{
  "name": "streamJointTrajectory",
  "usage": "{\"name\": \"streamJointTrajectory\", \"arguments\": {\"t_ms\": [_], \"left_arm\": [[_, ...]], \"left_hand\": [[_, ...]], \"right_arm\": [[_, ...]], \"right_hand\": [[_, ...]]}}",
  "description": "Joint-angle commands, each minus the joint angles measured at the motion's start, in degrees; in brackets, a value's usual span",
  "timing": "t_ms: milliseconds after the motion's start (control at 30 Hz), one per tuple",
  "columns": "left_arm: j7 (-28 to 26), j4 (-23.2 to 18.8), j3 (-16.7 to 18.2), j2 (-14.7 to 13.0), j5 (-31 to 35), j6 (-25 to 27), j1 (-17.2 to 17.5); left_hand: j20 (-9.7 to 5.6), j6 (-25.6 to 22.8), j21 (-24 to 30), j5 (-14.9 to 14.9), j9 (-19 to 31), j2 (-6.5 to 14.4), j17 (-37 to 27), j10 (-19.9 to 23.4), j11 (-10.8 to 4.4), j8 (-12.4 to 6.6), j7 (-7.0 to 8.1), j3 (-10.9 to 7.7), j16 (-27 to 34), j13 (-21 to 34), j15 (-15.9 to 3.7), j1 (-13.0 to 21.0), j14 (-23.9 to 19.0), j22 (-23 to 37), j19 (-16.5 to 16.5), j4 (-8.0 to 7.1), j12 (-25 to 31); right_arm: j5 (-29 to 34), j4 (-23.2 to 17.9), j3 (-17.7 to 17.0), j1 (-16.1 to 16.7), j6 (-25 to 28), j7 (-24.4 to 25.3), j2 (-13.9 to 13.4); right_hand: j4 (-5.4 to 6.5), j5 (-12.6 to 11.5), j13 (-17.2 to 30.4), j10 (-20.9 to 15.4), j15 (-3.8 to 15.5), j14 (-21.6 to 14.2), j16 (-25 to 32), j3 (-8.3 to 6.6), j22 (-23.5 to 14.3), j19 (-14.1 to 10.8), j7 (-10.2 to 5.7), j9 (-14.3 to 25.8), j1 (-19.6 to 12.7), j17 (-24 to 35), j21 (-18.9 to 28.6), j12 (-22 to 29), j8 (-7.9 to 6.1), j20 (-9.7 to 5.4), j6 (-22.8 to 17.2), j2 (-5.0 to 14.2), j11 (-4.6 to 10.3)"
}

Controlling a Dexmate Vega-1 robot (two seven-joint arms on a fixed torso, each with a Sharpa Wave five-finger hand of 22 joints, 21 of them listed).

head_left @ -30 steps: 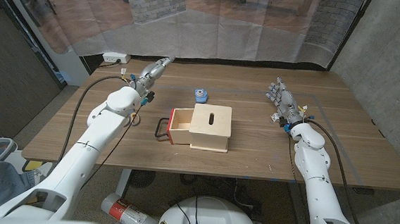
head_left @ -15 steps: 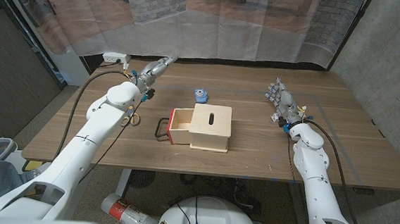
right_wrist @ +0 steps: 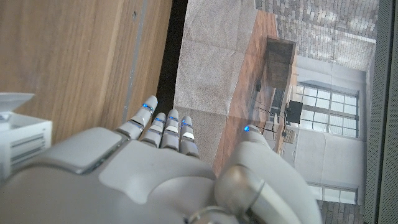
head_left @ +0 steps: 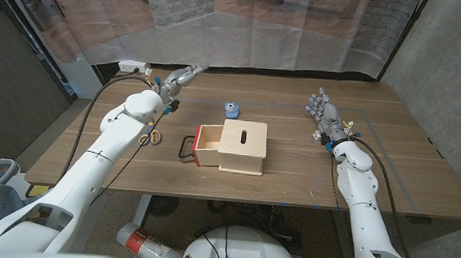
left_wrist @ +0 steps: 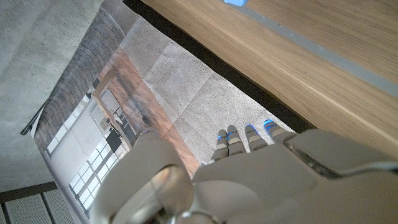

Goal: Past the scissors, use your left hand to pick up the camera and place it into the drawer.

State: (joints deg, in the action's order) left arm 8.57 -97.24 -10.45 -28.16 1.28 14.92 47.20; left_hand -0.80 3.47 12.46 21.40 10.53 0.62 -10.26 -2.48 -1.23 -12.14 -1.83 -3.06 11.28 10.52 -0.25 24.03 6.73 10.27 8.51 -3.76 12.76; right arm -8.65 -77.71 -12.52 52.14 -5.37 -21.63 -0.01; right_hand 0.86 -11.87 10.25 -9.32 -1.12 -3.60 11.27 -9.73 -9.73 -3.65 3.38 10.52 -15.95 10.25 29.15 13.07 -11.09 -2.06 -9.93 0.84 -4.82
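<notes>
The small blue camera (head_left: 231, 109) sits on the table just beyond the wooden box (head_left: 244, 146). The box's drawer (head_left: 208, 144) is pulled open toward my left, with a black handle (head_left: 187, 149). The scissors (head_left: 152, 134) lie by my left forearm, left of the drawer. My left hand (head_left: 183, 76) hovers near the table's far left edge, fingers straight and apart, holding nothing; it is left of and beyond the camera. In the left wrist view its fingers (left_wrist: 243, 135) reach past the table edge. My right hand (head_left: 323, 115) stands open at the right, empty.
A white power strip (head_left: 131, 66) lies beyond the table's far left corner. A curtain (head_left: 245, 32) hangs behind the far edge. A grey wall (head_left: 454, 71) stands to the right. A pale box corner (right_wrist: 18, 140) appears in the right wrist view.
My left arm has shifted slightly right and forward, uncovering more of the scissors. The right arm, camera and box have not moved.
</notes>
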Motion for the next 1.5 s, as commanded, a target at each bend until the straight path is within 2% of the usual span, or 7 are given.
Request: {"name": "streamJointTrajectory", "arguments": {"t_ms": [33,1100,1500], "left_arm": [[0.57,-1.33,-1.65,-1.14,2.18,2.52,-0.91],[5.17,-1.29,-9.23,-3.11,9.2,9.01,-7.36],[7.61,-2.73,-12.19,-4.11,12.42,11.68,-8.86]], "left_hand": [[0.31,-0.17,-0.12,0.22,0.16,0.03,-0.19,0.18,-0.05,-0.1,-0.01,0.07,-0.1,0.17,0.07,0.64,-0.34,0.1,0.23,0.27,-0.14],[0.59,-0.65,-0.32,0.09,0.19,0.63,-0.18,0.5,-0.2,0.0,0.14,-0.37,-0.23,0.19,-0.06,2.63,-0.63,0.12,0.05,1.24,-0.36],[0.74,-0.67,-0.4,0.03,0.21,0.78,-0.18,0.55,-0.34,0.1,0.23,-0.5,-0.25,0.2,-0.12,3.39,-0.78,0.13,0.04,1.63,-0.46]], "right_arm": [[-0.44,-0.75,-0.14,0.62,0.02,-0.46,0.13],[-1.52,-0.71,-0.78,0.36,-0.39,-0.78,0.27],[-1.78,-1.28,-0.76,0.51,-0.31,-1.0,0.24]], "right_hand": [[-0.28,0.19,0.22,-0.68,-0.05,-0.34,-0.17,-0.22,-0.21,-0.42,0.08,0.25,-0.09,0.25,-0.08,-0.35,-0.16,-1.77,-0.59,0.46,0.04],[-0.48,0.24,0.23,-0.7,-0.08,-0.4,-0.24,-0.13,-0.24,-0.72,0.12,0.24,0.0,0.25,-0.93,-0.55,-0.12,-1.68,-0.69,0.56,0.12],[-0.55,0.25,0.23,-0.71,-0.09,-0.41,-0.27,-0.09,-0.25,-0.82,0.12,0.23,0.04,0.26,-1.2,-0.6,-0.1,-1.65,-0.69,0.61,0.2]]}}
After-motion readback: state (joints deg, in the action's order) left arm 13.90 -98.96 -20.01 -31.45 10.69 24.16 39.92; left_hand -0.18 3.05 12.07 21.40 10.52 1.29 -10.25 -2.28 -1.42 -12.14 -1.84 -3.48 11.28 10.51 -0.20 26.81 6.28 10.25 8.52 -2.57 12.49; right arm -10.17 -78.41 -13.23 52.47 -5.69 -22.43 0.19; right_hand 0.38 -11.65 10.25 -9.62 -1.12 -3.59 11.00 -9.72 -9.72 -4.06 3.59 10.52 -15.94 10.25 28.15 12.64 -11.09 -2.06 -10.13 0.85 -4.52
